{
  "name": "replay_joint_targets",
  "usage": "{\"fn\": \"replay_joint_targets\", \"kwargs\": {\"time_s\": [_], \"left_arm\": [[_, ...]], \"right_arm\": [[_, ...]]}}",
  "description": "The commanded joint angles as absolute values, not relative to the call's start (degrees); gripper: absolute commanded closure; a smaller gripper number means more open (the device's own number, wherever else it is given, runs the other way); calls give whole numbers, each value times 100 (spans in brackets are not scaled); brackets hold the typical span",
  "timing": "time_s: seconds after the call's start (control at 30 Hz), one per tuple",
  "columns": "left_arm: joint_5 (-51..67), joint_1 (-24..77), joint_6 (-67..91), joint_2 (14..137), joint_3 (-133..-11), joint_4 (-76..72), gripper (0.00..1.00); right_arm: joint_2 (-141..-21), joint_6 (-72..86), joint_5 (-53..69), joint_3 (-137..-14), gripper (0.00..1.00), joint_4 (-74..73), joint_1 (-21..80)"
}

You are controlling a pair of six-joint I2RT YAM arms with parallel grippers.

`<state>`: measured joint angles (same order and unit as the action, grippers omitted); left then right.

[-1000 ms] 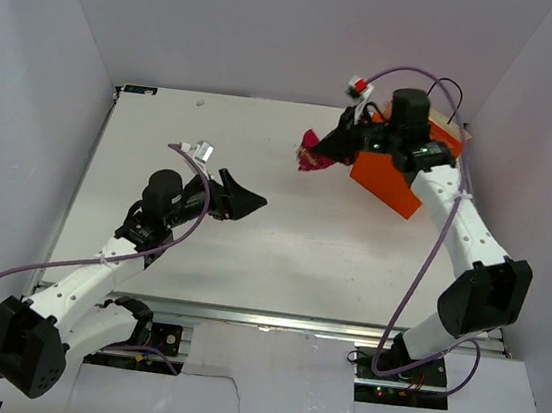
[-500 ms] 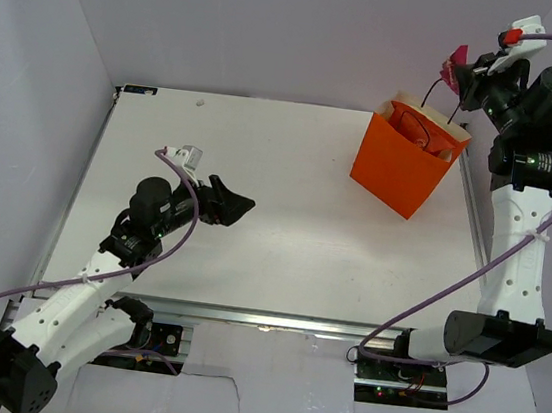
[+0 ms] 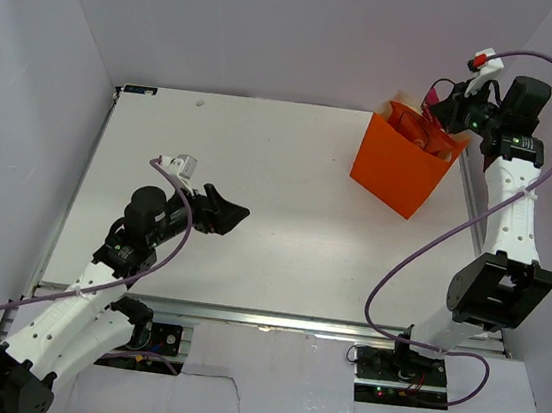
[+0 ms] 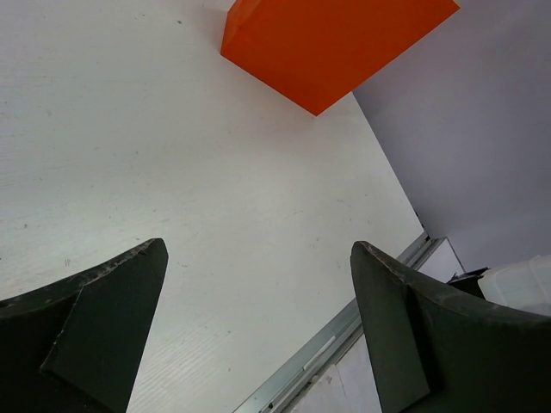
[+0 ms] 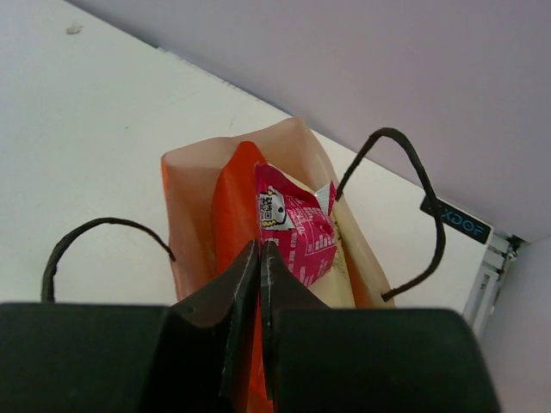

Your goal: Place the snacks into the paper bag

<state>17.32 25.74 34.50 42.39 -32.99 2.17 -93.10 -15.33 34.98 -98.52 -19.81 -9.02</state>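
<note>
Orange paper stands out on the white desk [image 3: 288, 188], where the paper bag [image 3: 396, 171] sits upright near the far right corner, its cream-lined mouth open beneath the raised right arm. Inside, a red-orange chip bag [image 5: 234, 194] stands on edge and takes up much of the room. The left claw [image 4: 258, 249] hangs wide open and empty over bare desk on the near left, well apart from the bag. The right claw [image 5: 260, 248] hovers at the bag's mouth with its jaws drawn to a hairline slit. It seems to pinch the lower corner of a pink wrapper [image 5: 297, 228], though the tips hide the contact itself. The wrapper stands beside the chip bag, toward the far lining, and its top sticks up above the rim. The main risk, on this evidence, is a release from too high: with the chip bag crowding the opening, the light wrapper could perch on it and slide out over the rim instead of dropping in. Going lower to prevent that brings its own hazard, since a push on the chip bag or the lining could tip the lightweight bag, which stands close to the desk's right edge. One of the thin black loop handles [image 5: 422, 172] arches close to the claw, and a finger snagging it on the way out could drag or lift the bag.
</note>
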Motion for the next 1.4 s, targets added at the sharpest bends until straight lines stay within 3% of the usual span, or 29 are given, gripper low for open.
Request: {"fn": "replay_joint_targets", "kwargs": {"time_s": [0.0, 0.3, 0.63, 1.0, 1.37], "left_arm": [[1609, 2593, 3472, 3973, -3217, 413, 2], [1538, 2593, 3542, 3674, -3129, 589, 2], [1556, 2593, 3533, 3683, -3138, 615, 2], [1521, 2593, 3559, 3612, -3076, 650, 2], [1538, 2593, 3551, 3656, -3050, 633, 2]], "right_arm": [[-9176, -1714, 4543, -9949, 92, -1995, -905], [-9009, -1415, 4720, -9976, 92, -1741, -914], [-9193, -1889, 3086, -9782, 92, -1811, -914], [-9325, -2785, 3155, -9975, 92, -2064, -914], [-9659, -3568, 3199, -10195, 83, -2952, -914]]}}
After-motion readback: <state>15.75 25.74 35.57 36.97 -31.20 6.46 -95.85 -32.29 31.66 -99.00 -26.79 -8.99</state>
